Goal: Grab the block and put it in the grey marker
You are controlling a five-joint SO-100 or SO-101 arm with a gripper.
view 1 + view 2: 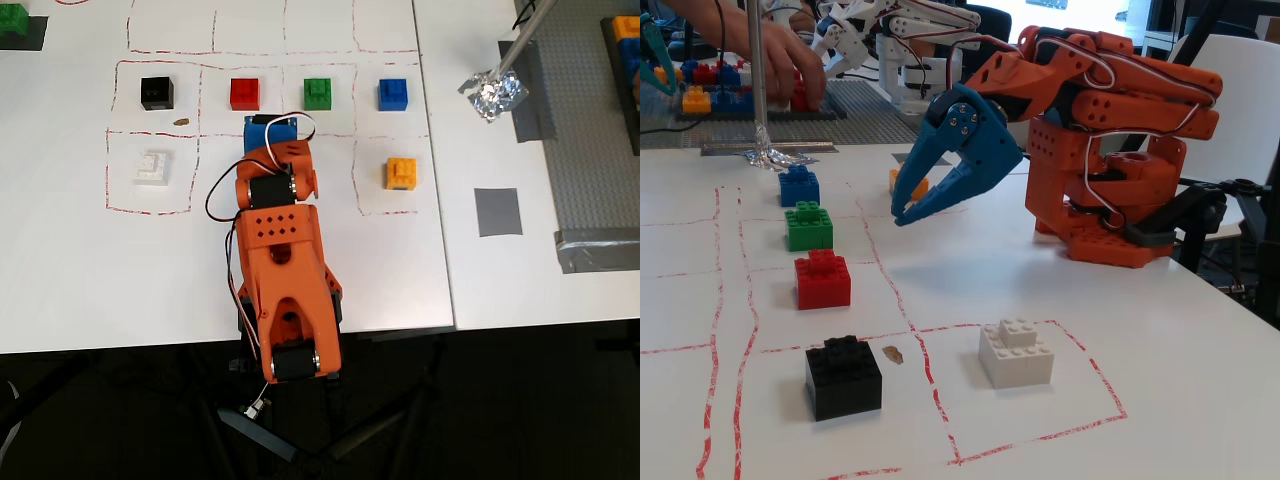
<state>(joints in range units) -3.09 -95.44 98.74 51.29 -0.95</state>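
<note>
The blue brick (pixel 392 93) sits in a red-outlined cell at the right end of a row of bricks, and it shows in the fixed view (pixel 798 186) as the farthest brick of that row. The dark-grey square marker (pixel 498 211) lies flat on the table to the right of the white sheet, with nothing on it. My blue gripper (pixel 264 124) (pixel 902 215) hangs above the sheet with its tips together and holds nothing. It is left of the blue brick in the overhead view and well apart from it.
The row also holds green (pixel 318 92), red (pixel 245 94) and black (pixel 157 92) bricks. An orange-yellow brick (pixel 402 172) and a white brick (pixel 152 166) sit nearer. A foil-based pole (pixel 493 95), a studded grey baseplate (pixel 590 120) and a person's hand (pixel 790 55) are at the far side.
</note>
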